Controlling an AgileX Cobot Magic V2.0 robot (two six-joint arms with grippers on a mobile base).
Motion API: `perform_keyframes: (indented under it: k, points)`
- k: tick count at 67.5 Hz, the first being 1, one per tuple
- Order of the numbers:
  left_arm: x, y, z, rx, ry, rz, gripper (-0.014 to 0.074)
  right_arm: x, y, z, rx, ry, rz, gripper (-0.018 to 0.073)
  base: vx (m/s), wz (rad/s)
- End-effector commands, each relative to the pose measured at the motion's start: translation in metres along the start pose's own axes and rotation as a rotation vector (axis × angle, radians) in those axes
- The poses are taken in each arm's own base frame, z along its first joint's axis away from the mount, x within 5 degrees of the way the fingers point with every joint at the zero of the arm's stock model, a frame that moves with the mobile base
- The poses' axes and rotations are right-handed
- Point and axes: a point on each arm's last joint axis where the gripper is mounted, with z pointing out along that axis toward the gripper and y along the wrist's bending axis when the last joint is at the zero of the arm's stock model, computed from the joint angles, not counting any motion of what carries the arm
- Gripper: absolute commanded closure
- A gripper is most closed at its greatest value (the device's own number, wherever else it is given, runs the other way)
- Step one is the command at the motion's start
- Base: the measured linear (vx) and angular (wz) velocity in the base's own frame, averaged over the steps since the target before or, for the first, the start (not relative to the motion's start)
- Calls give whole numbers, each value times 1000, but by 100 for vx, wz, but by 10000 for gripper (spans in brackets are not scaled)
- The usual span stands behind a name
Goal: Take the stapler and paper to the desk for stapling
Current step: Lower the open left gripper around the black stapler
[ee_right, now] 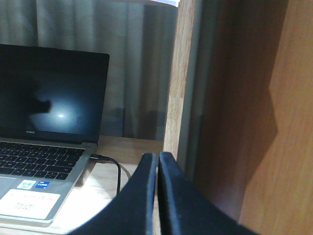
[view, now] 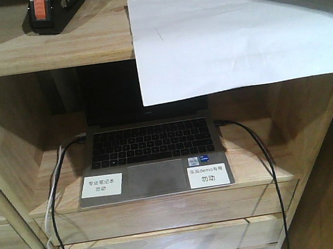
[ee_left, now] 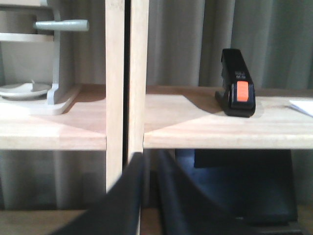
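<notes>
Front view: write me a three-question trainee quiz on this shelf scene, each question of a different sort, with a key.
1. True or false: the stapler and the paper lie on the same board.
2. How many white labels are stuck on the laptop?
3. Which thing hangs over the board's front edge? A) stapler B) paper C) laptop

Key: 1 true; 2 two; 3 B.
</notes>
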Motion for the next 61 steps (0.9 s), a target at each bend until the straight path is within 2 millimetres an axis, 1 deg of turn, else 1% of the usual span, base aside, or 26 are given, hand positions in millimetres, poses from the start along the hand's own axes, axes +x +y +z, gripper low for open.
perform_keyframes:
  k: [1, 4, 11, 17, 32, 43, 47, 53, 61]
  points:
    - [-17, -2, 0, 19, -102, -5, 311, -6, 0, -1, 5, -84, -9, 568, 0, 0]
    - [-17, -2, 0, 19, -102, -5, 249, -6, 0, -1, 5, -84, -9, 568, 0, 0]
    - [-17, -2, 0, 19, -102, -6, 139, -6, 0, -1, 5, -84, -9, 568, 0, 0]
    - [-17, -2, 0, 19, -102, -6, 97, -6, 0, -1, 5, -84, -9, 568, 0, 0]
    - [-15, -2, 0, 15, -79, -4, 95, -6, 0, -1, 5, -83, -9, 568, 0, 0]
    - [-8, 0, 4, 0, 4, 141, 95, -6, 0, -1, 5, -83, -9, 568, 0, 0]
    - [-9, -2, 6, 21, 5, 142, 95, -6, 0, -1, 5, -83, -9, 568, 0, 0]
    - [-12, -7, 12, 73, 7, 138, 95, -6, 0, -1, 5, -83, -9, 568, 0, 0]
    - [-15, -14, 28, 133, 31, 145, 93, -6, 0, -1, 5, -83, -9, 568, 0, 0]
